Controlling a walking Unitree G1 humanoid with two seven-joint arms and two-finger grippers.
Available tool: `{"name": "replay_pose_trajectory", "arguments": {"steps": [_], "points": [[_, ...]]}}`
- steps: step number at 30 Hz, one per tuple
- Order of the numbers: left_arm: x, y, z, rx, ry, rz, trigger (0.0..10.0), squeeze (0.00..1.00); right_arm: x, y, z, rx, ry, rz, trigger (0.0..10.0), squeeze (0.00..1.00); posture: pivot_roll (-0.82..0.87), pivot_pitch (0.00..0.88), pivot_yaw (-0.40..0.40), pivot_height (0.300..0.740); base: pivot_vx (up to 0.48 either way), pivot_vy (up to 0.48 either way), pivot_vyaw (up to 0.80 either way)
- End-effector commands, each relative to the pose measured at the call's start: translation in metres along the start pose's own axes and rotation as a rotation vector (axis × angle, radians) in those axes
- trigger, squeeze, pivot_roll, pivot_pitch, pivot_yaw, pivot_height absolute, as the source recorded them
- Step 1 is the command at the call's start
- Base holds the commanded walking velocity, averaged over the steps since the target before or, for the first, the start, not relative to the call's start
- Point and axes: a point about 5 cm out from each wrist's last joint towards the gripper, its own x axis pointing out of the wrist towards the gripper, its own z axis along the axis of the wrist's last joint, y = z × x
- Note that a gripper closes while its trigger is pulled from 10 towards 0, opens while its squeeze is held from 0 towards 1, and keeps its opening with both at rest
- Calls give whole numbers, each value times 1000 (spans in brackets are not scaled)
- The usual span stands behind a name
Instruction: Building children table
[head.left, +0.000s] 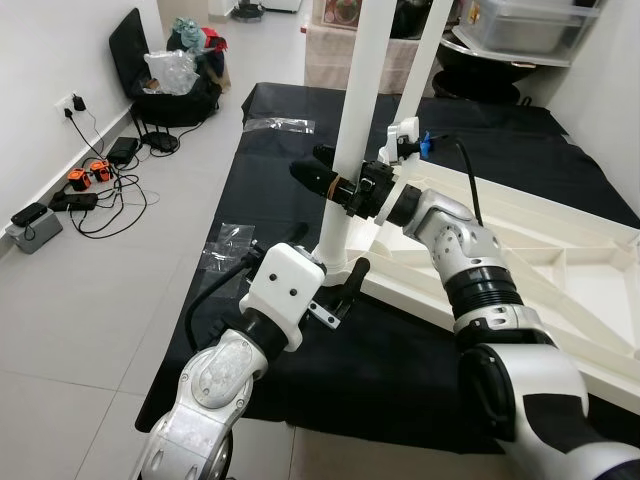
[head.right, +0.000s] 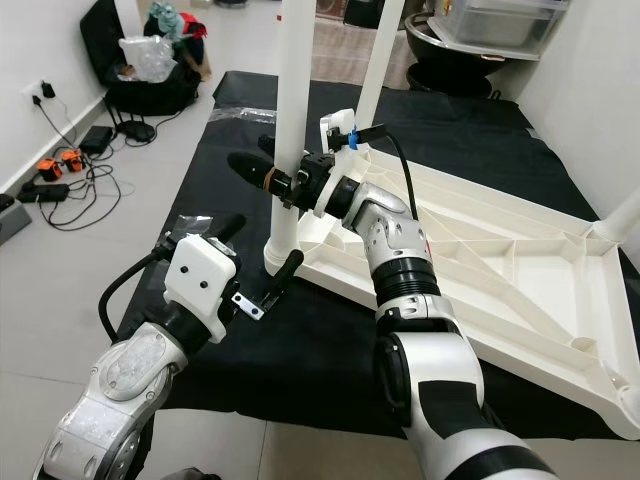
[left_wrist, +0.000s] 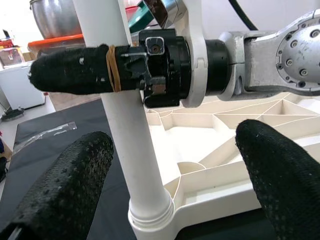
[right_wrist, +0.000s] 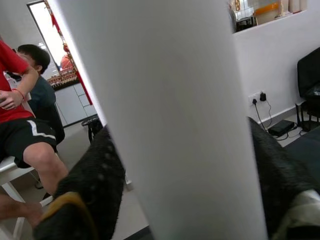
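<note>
Leg (head.left: 345, 150) top (cropped) above right gripper (head.left: 322, 172)

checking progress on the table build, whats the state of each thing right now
table top: upside down on the black mat
near table leg: upright in its corner socket
right gripper: shut on the near table leg
left gripper: open, facing the leg's base
plastic bag: flat on the mat

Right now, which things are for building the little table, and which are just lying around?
For the job:
- white table leg, gripped by the right pincer
- upside-down white tabletop
- left pincer, open by the leg's base
- black mat beneath it all

Just lying about:
- clear plastic bags
- cables and chargers on the floor
- black bag by the wall
</note>
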Motion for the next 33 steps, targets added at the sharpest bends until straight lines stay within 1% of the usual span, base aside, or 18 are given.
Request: {"name": "replay_pose_trajectory", "arguments": {"steps": [1,5,6,8,9,12,13,14,15,16,17,19,20,24,30,31,32,33], "points": [[-1,0,1,3,3,2,10000,0,8,1,-1,-8,2,-15,0,0,119,68,-107,740,0,0,0],[-1,0,0,4,3,1,10000,0,5,-2,0,-31,-2,-72,0,0,112,65,-104,740,0,0,0],[-1,0,0,3,3,1,10000,0,2,-9,1,-63,-1,-195,0,0,112,65,-104,740,0,0,0],[-1,0,0,3,3,1,10000,0,2,-9,1,-63,-1,-195,0,0,112,65,-104,740,0,0,0],[-1,0,0,2,2,2,10000,0,-4,-18,-2,-106,26,-374,0,0,105,63,-105,740,0,0,0],[-1,0,0,2,2,2,10000,0,-4,-18,-2,-106,26,-374,0,0,105,63,-105,740,0,0,0],[1,0,-1,1,2,6,10000,0,-19,-32,-5,-153,45,-641,0,0,106,60,-101,740,0,0,0],[1,0,-1,1,2,6,10000,0,-19,-32,-5,-153,45,-641,0,0,106,60,-101,740,0,0,0],[3,-1,-1,-2,-1,7,10000,0,-41,-45,-10,-151,44,-954,0,0,97,59,-96,740,0,0,0],[3,-1,-1,-2,-1,7,10000,0,-41,-45,-10,-151,44,-954,0,0,97,59,-96,740,0,0,0],[4,-2,0,-4,-6,5,10000,0,-55,-45,-17,-178,42,-1193,0,0,89,66,-89,740,0,0,0],[4,-2,0,-4,-6,5,10000,0,-55,-45,-17,-178,42,-1193,0,0,89,66,-89,740,0,0,0],[3,-2,-1,-7,-2,5,10000,0,-57,-22,-23,-226,-7,-1426,0,0,90,69,-86,740,0,0,0],[3,-2,-2,-7,0,5,10000,0,-47,-6,-23,-224,-41,-1439,0,0,81,68,-83,740,0,0,0],[6,-1,-1,-6,-10,12,10000,0,-34,-1,-24,-217,-37,-1431,0,0,78,67,-85,740,0,0,0],[5,0,-1,-7,-11,16,10000,0,-30,0,-23,-215,-38,-1427,1961,0,69,78,-80,740,0,0,0],[4,0,-1,-10,-8,20,10000,0,-24,0,-19,-213,-54,-1367,10000,0,65,77,-81,740,0,0,0],[4,0,-1,-10,-6,19,10000,0,-18,2,-14,-197,-74,-1286,10000,1000,67,77,-86,740,0,0,0]]}}
